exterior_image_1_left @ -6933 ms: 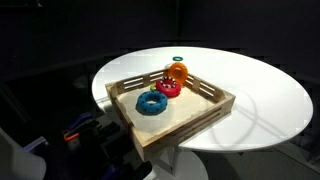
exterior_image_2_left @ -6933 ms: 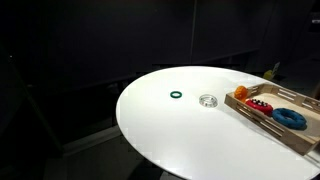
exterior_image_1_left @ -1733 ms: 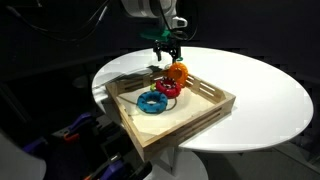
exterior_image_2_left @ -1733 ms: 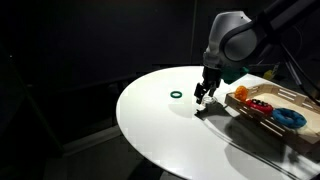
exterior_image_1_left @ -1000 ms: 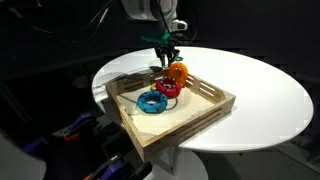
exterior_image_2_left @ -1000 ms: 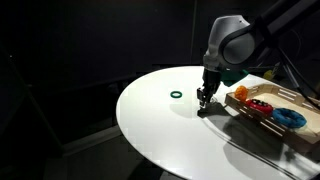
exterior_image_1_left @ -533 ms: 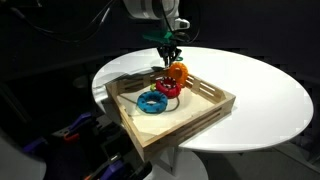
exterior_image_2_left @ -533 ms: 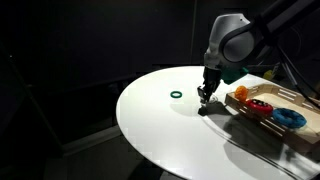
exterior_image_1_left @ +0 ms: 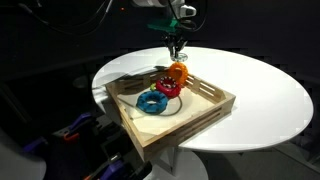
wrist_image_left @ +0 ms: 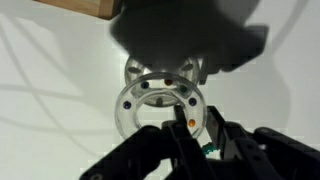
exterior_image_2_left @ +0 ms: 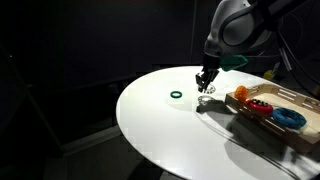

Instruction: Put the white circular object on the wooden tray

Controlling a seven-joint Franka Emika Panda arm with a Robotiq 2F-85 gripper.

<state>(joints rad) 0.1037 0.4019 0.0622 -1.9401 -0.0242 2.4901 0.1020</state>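
Observation:
The white circular object (wrist_image_left: 128, 104), a pale see-through ring with coloured dots, hangs a little above the white table. My gripper (wrist_image_left: 195, 114) is shut on its near rim, and the ring's shadow lies on the table under it. In both exterior views the gripper (exterior_image_1_left: 177, 50) (exterior_image_2_left: 206, 84) hovers above the table just beside the wooden tray (exterior_image_1_left: 205, 118) (exterior_image_2_left: 249, 111). The tray holds a blue ring (exterior_image_1_left: 152, 102), a red ring (exterior_image_1_left: 167, 88) and an orange piece (exterior_image_1_left: 177, 72). One tray corner (wrist_image_left: 85, 8) shows at the top of the wrist view.
A small green ring (exterior_image_2_left: 176, 95) lies on the round white table (exterior_image_2_left: 170, 130), away from the tray. The table edge curves close on that side. Dark surroundings ring the table, and the arm reaches in from above.
The jaws closed on the white ring about a second ago. Since then the gripper has risen off the table with the ring in it.

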